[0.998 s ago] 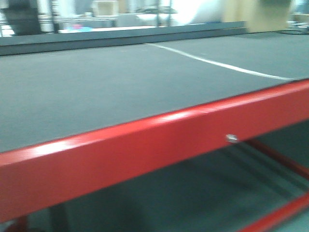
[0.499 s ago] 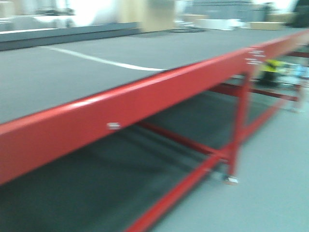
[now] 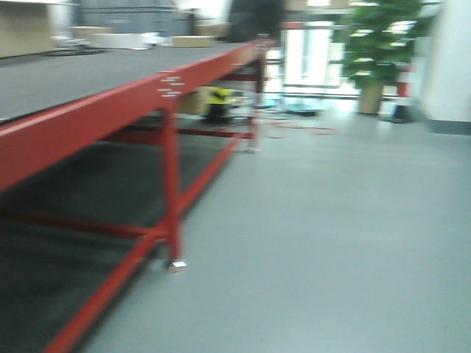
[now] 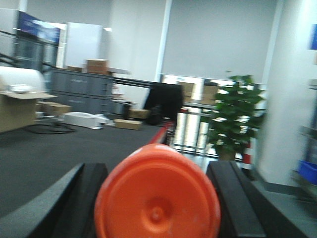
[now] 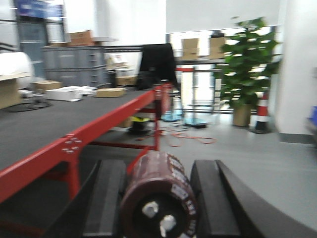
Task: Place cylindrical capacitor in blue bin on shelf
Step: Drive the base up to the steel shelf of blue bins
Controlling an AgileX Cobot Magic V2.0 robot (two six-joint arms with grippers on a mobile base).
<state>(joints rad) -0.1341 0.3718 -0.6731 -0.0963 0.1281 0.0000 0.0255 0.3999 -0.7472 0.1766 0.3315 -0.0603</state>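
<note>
Nearest, our right gripper (image 5: 159, 181) clamps one dark maroon cylindrical capacitor (image 5: 157, 201), its two metal terminals facing the camera. Our left gripper (image 4: 157, 173) is closed around one orange plastic round-ended cylinder (image 4: 157, 206). Since a second ago the front view has swung from the near edge of the one red-framed grey-topped table (image 3: 81, 121) to its far corner and the bare grey floor (image 3: 331, 243). We judge the base is turning away toward the shelf, which is partly in view. Beyond that corner stands one green potted plant (image 3: 379, 44). A blue patch (image 4: 308, 171) past it may be a bin; we cannot tell.
</note>
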